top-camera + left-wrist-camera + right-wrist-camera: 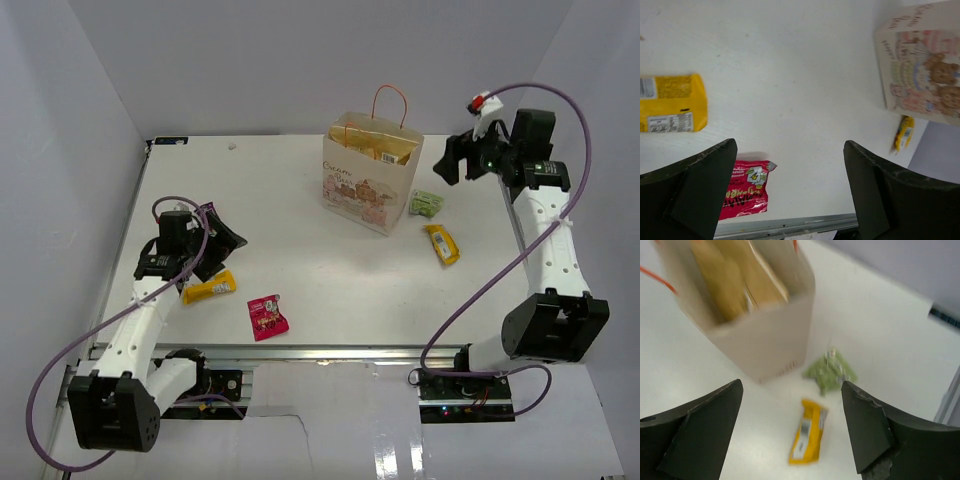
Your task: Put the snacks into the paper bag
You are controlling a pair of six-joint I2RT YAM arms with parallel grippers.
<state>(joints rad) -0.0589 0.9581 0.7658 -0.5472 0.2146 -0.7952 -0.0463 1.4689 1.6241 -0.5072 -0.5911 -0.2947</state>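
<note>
The tan paper bag (368, 185) stands upright at the back centre with the yellow-tan chip bag (381, 148) inside it. A green packet (425, 203) and an orange-yellow packet (442, 243) lie to its right. A yellow packet (209, 288) and a magenta packet (267, 316) lie at the front left. My left gripper (207, 246) is open and empty above the yellow packet (672, 102) and the magenta packet (745, 190). My right gripper (455, 160) is open and empty, raised right of the bag (760, 340), above the green packet (830, 371) and the orange-yellow packet (807, 437). A purple packet shows partly behind my left gripper.
The table's metal front rail (790, 225) runs just below the magenta packet. White walls close in the table on the left, back and right. The bag's orange cord handles (390, 95) stick up above its mouth.
</note>
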